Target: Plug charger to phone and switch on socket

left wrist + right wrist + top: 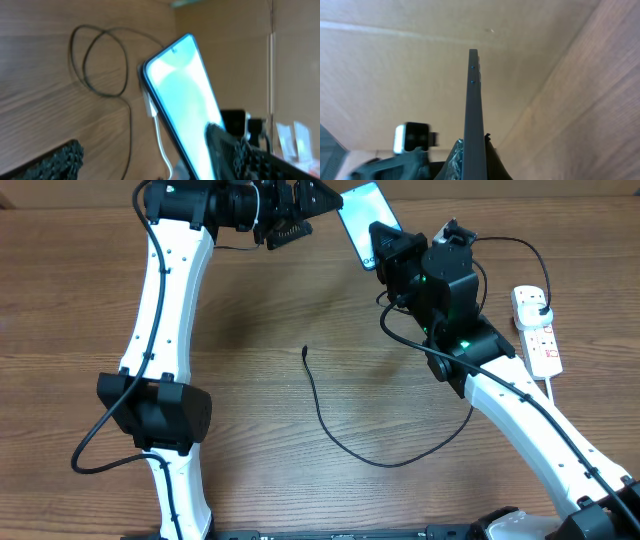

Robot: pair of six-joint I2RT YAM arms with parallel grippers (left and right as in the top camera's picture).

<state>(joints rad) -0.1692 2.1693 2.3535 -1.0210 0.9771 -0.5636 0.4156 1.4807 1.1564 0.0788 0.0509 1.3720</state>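
The right hand (382, 248) is clamped on the phone (362, 215), holding it up near the far edge of the desk (250, 410). The left hand (290, 222) gapes wide beside it, empty. The charger (322, 420) lies mid-desk, and the socket (538, 330) sits by the right edge.

We see a slim rectangular smartphone (362, 218) with a bright light-blue screen and a dark grey edge, a thin black charger cable (345, 446), a white plastic power strip (538, 330) with red-marked switches, a brown wooden table (250, 310) streaked with darker grain, and white robot arms (160, 290) with black joints.
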